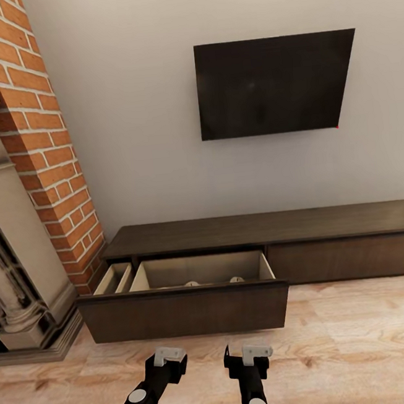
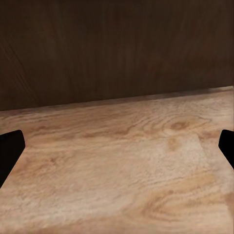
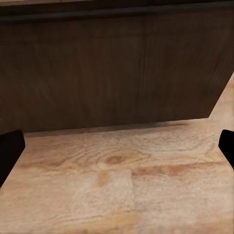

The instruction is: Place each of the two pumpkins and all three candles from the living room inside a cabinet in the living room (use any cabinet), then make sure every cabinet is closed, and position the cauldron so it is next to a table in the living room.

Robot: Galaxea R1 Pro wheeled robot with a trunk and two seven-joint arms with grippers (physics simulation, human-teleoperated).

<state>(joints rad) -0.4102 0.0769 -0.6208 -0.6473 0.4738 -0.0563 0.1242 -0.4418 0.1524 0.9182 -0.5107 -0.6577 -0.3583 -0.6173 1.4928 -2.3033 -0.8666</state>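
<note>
Nearest, at 6 o'clock, the left claw (image 1: pixel 169 355) and right claw (image 1: pixel 257 351) hang low over the wood floor (image 1: pixel 354 348), fingers spread wide, both empty. Ahead at 12 o'clock stands the open drawer (image 1: pixel 187 312) of the cabinet (image 1: pixel 328 223); two pale candles (image 1: pixel 191 284) just show inside, behind its front. Beyond hangs the TV (image 1: pixel 274 85). Judgement: the drawer needs closing. Press both claws flat and evenly on its front and drive it straight, avoiding skew.
</note>
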